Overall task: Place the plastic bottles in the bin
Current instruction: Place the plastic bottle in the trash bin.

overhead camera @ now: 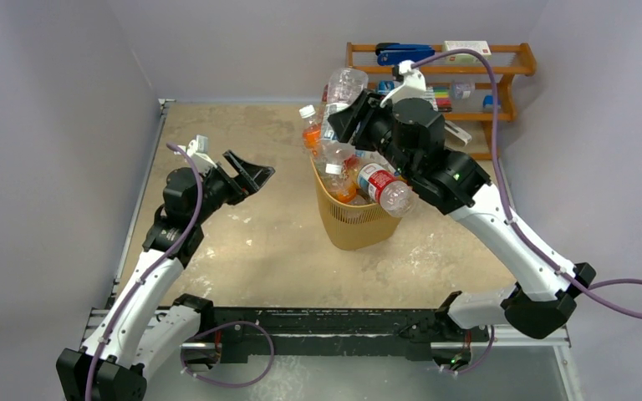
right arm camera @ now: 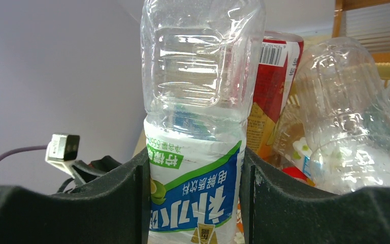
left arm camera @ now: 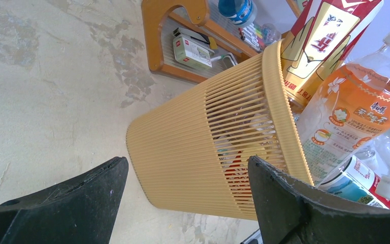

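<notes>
With my right gripper [right arm camera: 195, 203] clamped on a clear, green-and-blue-labelled plastic bottle [right arm camera: 198, 91] above the heaped yellow-orange latticed plastic bin [overhead camera: 355, 225] and my left gripper [overhead camera: 253, 177] gaping empty nearby, I judge the bottle, released here, may slide off the overhanging bottles [overhead camera: 382, 188] and drop outside the rim.

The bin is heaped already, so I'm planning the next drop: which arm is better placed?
Right. The right gripper is shut on a clear green-labelled bottle above the bin; the left gripper is open, empty, off to the side.
</notes>
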{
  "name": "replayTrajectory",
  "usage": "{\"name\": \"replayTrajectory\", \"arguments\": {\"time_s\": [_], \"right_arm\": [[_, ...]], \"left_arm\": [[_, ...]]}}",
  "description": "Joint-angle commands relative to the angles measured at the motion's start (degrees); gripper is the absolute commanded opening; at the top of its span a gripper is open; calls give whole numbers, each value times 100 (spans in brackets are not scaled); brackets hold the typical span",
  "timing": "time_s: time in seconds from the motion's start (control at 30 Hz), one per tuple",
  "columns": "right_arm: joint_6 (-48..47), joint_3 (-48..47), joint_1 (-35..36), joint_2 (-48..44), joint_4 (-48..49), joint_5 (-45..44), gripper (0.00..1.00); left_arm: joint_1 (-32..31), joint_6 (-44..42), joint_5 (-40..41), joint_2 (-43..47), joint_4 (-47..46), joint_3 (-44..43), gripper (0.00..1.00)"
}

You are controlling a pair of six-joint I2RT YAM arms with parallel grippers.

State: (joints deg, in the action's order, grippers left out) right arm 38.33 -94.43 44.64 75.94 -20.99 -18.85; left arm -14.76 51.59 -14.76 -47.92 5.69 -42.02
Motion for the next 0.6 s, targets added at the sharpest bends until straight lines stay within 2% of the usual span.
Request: {"name": "replayTrajectory", "arguments": {"time_s": [0.0, 0.27, 0.57], "right_arm": [[-220, 34, 226, -200, 72, -857, 40], [-649, 276, 352, -495, -75, -1302, 41], [-1239, 407, 421, -444, 15, -1384, 41]], "left_arm": [[-9, -98, -30, 106, -131, -107, 88], [-9, -51, -40, 100, -180, -63, 88], [-9, -9, -27, 108, -224, -43, 88]]}}
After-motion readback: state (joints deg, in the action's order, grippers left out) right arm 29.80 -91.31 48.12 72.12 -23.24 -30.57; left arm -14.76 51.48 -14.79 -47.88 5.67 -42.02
